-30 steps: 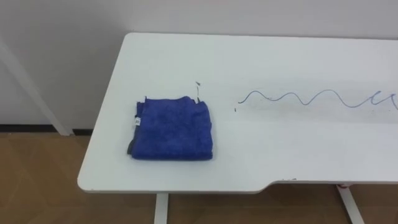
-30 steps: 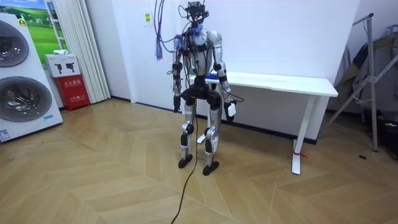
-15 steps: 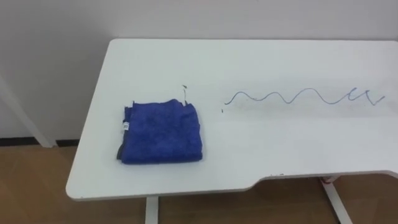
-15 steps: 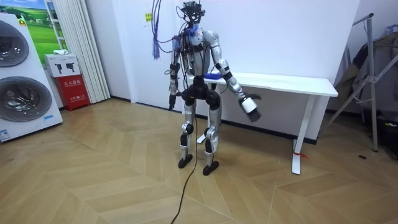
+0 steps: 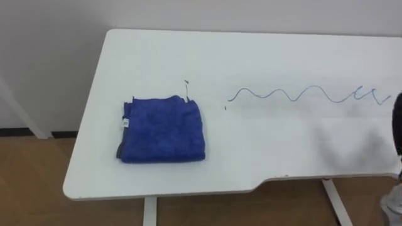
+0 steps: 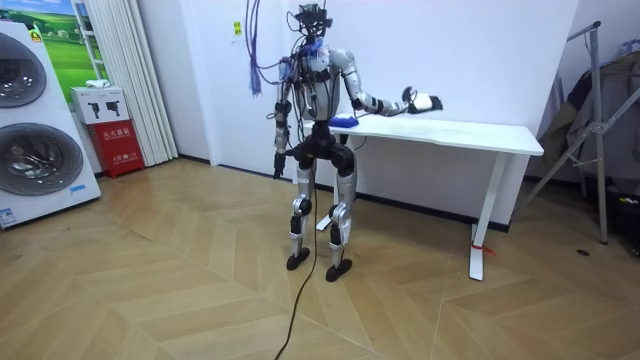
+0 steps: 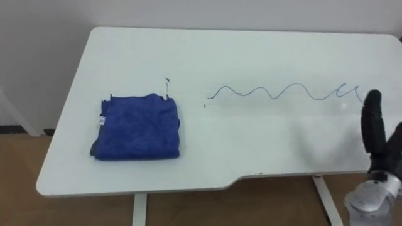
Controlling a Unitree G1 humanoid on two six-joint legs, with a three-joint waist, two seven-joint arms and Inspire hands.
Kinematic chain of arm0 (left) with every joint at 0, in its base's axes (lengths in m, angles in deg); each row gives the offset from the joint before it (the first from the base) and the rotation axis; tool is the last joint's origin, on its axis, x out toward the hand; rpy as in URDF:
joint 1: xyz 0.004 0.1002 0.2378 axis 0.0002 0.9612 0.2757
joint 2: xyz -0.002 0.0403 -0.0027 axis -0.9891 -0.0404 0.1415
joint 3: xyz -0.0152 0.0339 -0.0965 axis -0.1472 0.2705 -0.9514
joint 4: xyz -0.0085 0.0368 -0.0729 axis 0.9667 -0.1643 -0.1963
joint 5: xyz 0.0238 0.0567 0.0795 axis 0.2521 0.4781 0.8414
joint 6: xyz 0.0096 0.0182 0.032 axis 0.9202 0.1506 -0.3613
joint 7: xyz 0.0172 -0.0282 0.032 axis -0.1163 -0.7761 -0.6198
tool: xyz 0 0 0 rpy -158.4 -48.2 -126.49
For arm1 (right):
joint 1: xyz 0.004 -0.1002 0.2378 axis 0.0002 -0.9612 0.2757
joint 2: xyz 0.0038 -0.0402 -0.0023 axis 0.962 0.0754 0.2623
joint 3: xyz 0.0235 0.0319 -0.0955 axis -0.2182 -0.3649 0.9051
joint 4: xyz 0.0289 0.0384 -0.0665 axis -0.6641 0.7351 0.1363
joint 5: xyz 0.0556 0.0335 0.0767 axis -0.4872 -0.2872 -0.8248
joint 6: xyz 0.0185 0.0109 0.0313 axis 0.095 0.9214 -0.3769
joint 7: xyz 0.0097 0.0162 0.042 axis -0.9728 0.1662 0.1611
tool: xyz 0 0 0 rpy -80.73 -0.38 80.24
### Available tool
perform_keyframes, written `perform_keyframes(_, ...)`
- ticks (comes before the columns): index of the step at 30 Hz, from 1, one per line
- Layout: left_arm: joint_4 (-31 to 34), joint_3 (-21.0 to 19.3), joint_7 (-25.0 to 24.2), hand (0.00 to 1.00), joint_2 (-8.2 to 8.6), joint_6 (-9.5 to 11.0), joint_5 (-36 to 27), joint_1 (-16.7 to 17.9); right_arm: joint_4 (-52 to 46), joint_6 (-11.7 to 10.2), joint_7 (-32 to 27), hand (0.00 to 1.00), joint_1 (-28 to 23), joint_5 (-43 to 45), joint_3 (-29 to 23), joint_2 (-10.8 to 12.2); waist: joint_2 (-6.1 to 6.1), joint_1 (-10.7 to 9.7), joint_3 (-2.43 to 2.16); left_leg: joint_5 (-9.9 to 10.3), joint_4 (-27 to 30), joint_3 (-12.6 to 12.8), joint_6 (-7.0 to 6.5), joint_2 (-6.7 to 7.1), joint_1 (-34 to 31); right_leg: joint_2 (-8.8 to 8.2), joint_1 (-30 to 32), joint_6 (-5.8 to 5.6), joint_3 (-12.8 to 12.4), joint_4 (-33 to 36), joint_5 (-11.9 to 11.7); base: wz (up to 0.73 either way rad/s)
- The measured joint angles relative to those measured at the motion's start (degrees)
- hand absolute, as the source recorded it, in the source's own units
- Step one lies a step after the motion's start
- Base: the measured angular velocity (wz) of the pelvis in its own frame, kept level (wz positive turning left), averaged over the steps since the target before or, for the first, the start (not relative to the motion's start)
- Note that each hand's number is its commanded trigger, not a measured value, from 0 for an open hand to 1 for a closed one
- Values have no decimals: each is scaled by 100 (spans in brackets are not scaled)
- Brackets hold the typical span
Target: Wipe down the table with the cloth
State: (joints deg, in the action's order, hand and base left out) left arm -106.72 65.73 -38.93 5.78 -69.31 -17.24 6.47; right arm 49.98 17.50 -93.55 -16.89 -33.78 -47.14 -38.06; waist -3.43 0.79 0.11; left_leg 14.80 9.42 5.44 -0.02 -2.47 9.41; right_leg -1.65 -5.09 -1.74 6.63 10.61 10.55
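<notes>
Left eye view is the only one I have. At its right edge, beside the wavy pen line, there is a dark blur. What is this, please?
Observer: It is the right hand. The right eye view shows its dark fingers straight, pointing up, close to the end of the wavy line.
Operator: Does it hold the blue cloth?
Observer: No, in that view the hand is empty. The blue cloth lies folded far to its left.
Operator: How high is the hand?
Observer: In the room view the arm is stretched out and the hand is raised above the table, not touching it.
Operator: And the other hand?
Observer: The room view shows the left hand hanging at the robot's side.
</notes>
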Motion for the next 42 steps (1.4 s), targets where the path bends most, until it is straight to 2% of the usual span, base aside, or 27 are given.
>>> perform_keyframes(2,0,6,19,0,-2,1,-19,-38,-381,-40,2,0,14,346,172,1,3,24,1,0,-2,-65,0,0,2,2,-18,0,5,-4,0,8)
perform_keyframes(5,35,233,30,0,-14,18,-4,-37,-1038,-69,-3,0,14,1103,475,2,15,137,9,0,-7,-86,0,2,-19,6,-1,0,0,-3,0,-5)
perform_keyframes(6,22,318,30,0,-13,33,-10,-39,-1221,-137,-1,0,49,1299,641,2,5,175,9,0,-11,-84,0,1,-10,10,8,0,-18,-3,0,-10)
perform_keyframes(10,-23,401,7,0,-4,136,6,-82,-1716,-259,154,0,107,1549,1070,1,-49,390,12,0,-12,-124,0,-6,0,23,-6,0,-1,-10,0,-5)
perform_keyframes(14,214,442,-15,0,-5,131,105,0,-1847,-282,364,0,336,1817,1288,-7,-87,452,11,0,-11,-180,0,-5,-33,15,4,0,33,-11,0,9)
perform_keyframes(17,316,522,-13,0,-7,131,138,15,-1908,-289,480,0,548,2194,1431,-9,-87,450,12,0,-8,-264,0,-1,-75,0,10,0,147,-25,0,19)
perform_keyframes(19,379,561,-12,0,-3,159,128,-17,-1957,-299,538,0,644,2385,1600,-14,-94,547,8,0,-9,-282,0,-1,-81,5,-4,0,146,-64,0,0)
perform_keyframes(24,372,665,-4,0,-11,260,115,-48,-2131,-362,605,0,683,2576,2119,-55,-75,694,39,-1,-5,-312,1,-6,-67,9,-76,0,193,-107,0,3)
perform_keyframes(26,366,672,-4,0,-16,267,129,-117,-2161,-364,666,0,682,2585,2355,-76,-115,738,63,-1,-3,-330,1,-6,-97,9,-68,0,204,-108,0,5)
perform_keyframes(28,364,685,-4,0,-15,299,128,-207,-2285,-376,809,0,682,2665,2635,-92,-174,771,49,-1,-4,-339,1,-5,-203,4,20,1,238,-104,0,9)
perform_keyframes(32,364,796,-14,0,-41,314,126,-293,-2379,-484,924,0,689,2870,2961,-96,-207,912,32,-1,-2,-341,1,0,-223,0,33,1,260,-107,-1,3)
perform_keyframes(34,363,917,-13,0,-85,344,127,-291,-2386,-476,1074,0,692,2910,3191,-105,-242,933,8,-1,-3,-409,2,0,-222,-1,11,1,305,-111,-1,12)
perform_keyframes(37,360,1037,-7,0,-103,345,132,-280,-2388,-480,1168,0,693,2977,3450,-113,-242,971,8,-1,-5,-446,2,0,-200,-2,-13,1,323,-119,-1,4)
perform_keyframes(42,349,1033,-10,0,-154,346,306,-290,-2385,-544,1284,0,691,3252,3586,-146,-236,1046,13,-1,-12,-487,2,4,-224,1,-41,1,377,-204,0,3)
